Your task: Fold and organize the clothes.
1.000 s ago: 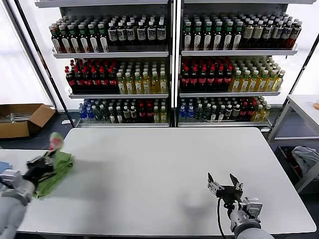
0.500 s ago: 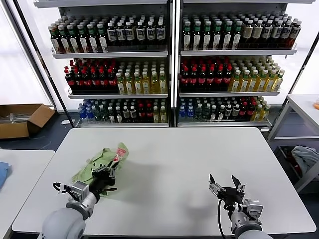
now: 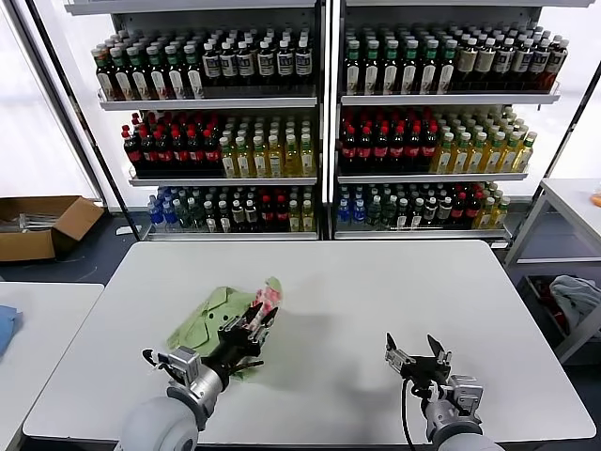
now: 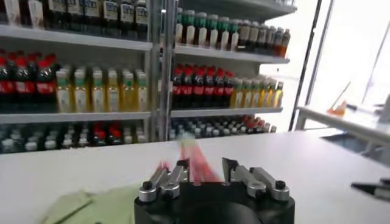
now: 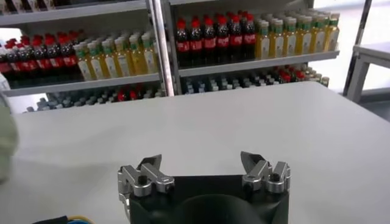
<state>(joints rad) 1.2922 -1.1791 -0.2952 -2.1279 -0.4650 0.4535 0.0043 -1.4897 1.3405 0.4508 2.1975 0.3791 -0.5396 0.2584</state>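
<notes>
While being released by left gripper [image 3: 252, 324], shirt [image 3: 208, 318] trailing behind

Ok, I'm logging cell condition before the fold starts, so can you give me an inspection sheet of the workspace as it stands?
Surface: white table, bare apart from the garment.
Job's things: one light green shirt, crumpled on the table's left part, a red-and-white printed end sticking up by the left gripper.
Clutter: nothing seen on the table.
Grippers: left gripper opening, letting go of the shirt's printed end; right gripper open, holding nothing, over the table's near right.
Cables: a black cable runs along the right arm.
Surroundings: bottle shelves behind; cardboard box on the floor at left; a second table at left.
</notes>
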